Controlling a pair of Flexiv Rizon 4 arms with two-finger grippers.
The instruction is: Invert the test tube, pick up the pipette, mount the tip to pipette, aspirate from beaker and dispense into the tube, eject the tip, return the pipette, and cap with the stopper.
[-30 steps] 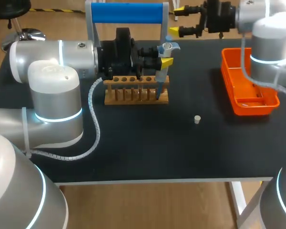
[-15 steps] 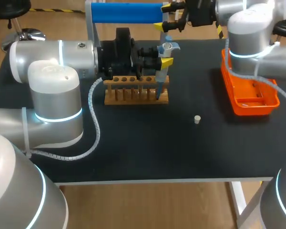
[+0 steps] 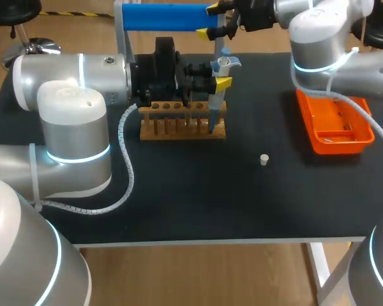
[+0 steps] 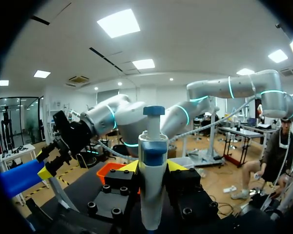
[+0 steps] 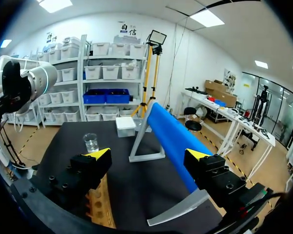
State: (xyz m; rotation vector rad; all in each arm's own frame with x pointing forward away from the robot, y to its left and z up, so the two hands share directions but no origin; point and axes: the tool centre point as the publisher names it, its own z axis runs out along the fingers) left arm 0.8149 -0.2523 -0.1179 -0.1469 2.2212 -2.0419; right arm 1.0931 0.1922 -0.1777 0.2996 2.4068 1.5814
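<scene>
The left gripper [image 3: 219, 81] clamps the pipette [image 3: 226, 62] upright at the rack's [image 3: 179, 132] right end. The right gripper [image 3: 210, 22], fingers spread, hovers just beyond its plunger top.

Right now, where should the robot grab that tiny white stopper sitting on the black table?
Take the stopper by its round sides, coming straight down from above. It stands alone on the black table with bare space all round, so the jaws can probably drop either side and pinch across it. It is short, so go low.
</scene>
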